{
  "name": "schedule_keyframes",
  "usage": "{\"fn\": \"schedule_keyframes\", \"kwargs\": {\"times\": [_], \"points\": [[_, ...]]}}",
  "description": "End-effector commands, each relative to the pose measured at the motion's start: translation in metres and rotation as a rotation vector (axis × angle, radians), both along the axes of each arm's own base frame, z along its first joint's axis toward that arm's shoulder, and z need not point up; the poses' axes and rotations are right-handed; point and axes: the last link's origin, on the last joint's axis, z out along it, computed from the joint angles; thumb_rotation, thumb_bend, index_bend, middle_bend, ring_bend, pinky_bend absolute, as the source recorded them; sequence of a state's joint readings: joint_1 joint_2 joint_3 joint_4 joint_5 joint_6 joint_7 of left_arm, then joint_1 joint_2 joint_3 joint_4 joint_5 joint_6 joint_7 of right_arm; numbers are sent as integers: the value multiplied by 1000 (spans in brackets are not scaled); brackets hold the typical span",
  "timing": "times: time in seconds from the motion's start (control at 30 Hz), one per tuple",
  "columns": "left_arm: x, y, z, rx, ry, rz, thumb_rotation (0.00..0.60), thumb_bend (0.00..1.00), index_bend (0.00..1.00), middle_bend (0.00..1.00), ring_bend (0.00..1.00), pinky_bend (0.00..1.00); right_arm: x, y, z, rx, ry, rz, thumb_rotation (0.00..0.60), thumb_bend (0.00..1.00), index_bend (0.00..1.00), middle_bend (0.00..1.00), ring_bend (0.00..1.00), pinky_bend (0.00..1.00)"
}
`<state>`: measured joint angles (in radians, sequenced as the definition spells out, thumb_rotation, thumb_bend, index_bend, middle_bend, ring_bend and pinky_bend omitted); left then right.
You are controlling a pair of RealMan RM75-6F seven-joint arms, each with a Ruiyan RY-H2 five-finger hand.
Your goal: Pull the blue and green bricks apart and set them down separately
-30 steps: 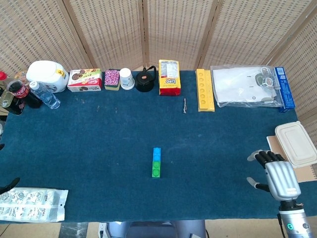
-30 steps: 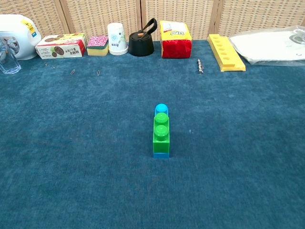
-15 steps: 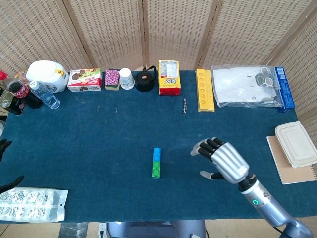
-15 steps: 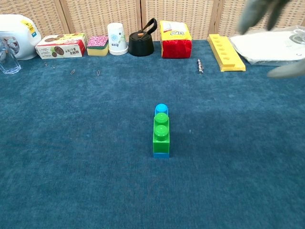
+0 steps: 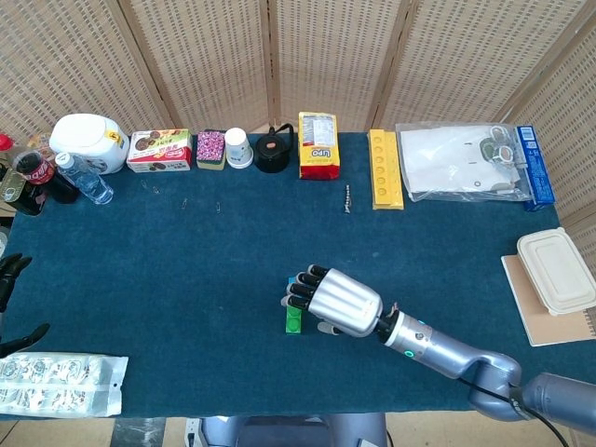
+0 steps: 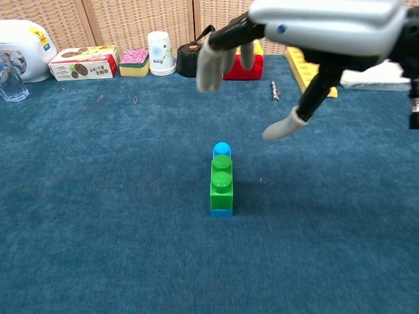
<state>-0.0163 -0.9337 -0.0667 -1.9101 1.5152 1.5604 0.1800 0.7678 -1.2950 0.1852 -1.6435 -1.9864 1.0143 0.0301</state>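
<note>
The green brick [image 6: 221,182] sits pressed onto the longer blue brick [image 6: 222,150], and the pair stands on the blue cloth at table centre. One blue stud shows at the far end and a blue strip at the near end. My right hand [image 6: 314,33] hovers above the pair with fingers spread and the thumb [image 6: 281,128] hanging down, touching neither brick. In the head view this right hand [image 5: 335,303] covers the blue brick, and only the green brick's [image 5: 292,324] near end shows. My left hand [image 5: 11,303] pokes in at the far left edge, fingers apart and holding nothing.
Along the back stand a white jug [image 5: 89,142], biscuit box [image 5: 159,150], paper cup [image 5: 237,147], black kettle [image 5: 273,151], yellow packet [image 5: 318,145], yellow tray [image 5: 385,169] and plastic bag [image 5: 461,161]. A lidded container [image 5: 557,270] lies at right, a blister pack [image 5: 58,383] front left.
My right hand has swept in from the right edge across the table and now hangs over the brick pair. The left hand has crept slightly into view. The bricks have not moved.
</note>
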Motion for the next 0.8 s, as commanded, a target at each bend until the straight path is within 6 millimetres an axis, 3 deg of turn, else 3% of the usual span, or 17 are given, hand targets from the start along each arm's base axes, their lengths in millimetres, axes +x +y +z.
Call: {"fn": "schedule_keyframes", "kwargs": {"times": [0.03, 0.27, 0.8], "points": [[0, 0, 0, -2, 0, 3, 600, 150, 156, 157, 58, 151, 9, -1, -13, -6, 49, 59, 600, 88, 320, 365, 332, 380], [-5, -2, 2, 0, -2, 20, 600, 150, 156, 157, 58, 150, 21, -6, -35, -27, 148, 162, 600, 50, 318, 363, 319, 369], [-15, -4, 3, 3, -11, 51, 600, 150, 156, 157, 58, 150, 20, -16, -70, -44, 313, 260, 600, 24, 318, 362, 308, 365]]}}
